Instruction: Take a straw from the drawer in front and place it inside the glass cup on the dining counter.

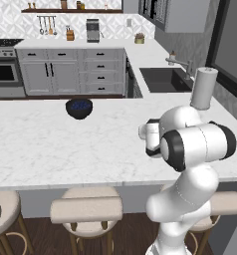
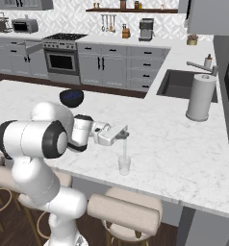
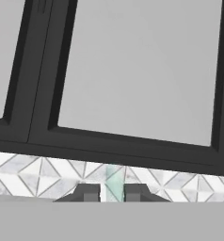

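My gripper [image 2: 124,136] hangs over the near edge of the white marble dining counter [image 2: 179,144], fingers pointing sideways. It is shut on a thin pale straw [image 2: 125,146] that stands upright. The straw's lower end reaches down into the small clear glass cup [image 2: 124,166] standing right below. In the hand view the pale green straw [image 3: 115,179] rises between the two dark fingertips [image 3: 90,193] of the gripper [image 3: 112,194]. In the left base view my own arm hides the cup. The grey drawer [image 2: 33,46] stands pulled out at the far back left.
A dark blue bowl [image 2: 71,97] sits on the counter behind the arm, also seen as the bowl [image 1: 79,108]. A white paper-towel roll [image 2: 201,98] stands at the right beside the sink [image 2: 184,84]. Beige stools [image 2: 123,209] line the near edge.
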You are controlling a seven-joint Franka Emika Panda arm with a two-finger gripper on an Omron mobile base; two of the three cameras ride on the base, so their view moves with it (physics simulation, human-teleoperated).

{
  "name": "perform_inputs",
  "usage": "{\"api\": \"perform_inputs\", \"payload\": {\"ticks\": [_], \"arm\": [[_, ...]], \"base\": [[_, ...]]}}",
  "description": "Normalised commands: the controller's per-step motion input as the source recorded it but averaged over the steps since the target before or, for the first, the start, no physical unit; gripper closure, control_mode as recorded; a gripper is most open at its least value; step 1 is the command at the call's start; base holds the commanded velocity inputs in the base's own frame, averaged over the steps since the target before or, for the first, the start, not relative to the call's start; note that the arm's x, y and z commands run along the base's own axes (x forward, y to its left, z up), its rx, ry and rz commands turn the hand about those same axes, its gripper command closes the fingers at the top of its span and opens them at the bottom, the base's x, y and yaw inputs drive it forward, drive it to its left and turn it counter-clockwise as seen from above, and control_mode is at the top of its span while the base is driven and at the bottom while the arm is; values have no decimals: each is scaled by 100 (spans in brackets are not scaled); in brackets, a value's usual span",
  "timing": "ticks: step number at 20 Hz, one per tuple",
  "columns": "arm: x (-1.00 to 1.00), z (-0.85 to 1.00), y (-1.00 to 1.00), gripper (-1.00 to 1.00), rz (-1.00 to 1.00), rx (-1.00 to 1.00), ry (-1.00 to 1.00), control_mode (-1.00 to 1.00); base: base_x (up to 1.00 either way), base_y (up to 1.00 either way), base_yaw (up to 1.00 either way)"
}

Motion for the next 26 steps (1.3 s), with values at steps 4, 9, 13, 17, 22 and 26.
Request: {"api": "perform_inputs", "payload": {"ticks": [4,9,13,17,22,26], "arm": [[29,-19,-8,100,0,0,-6,-100],[24,-9,0,100,0,0,-7,-100],[23,-16,0,100,0,0,-7,-100],[7,-31,-12,100,0,0,-7,-100],[-18,-41,-26,100,-1,0,-8,-100],[-49,-50,-10,100,-2,0,-7,-100]], "base": [[0,0,0],[0,0,0],[0,0,0],[0,0,0],[0,0,0],[0,0,0]]}}
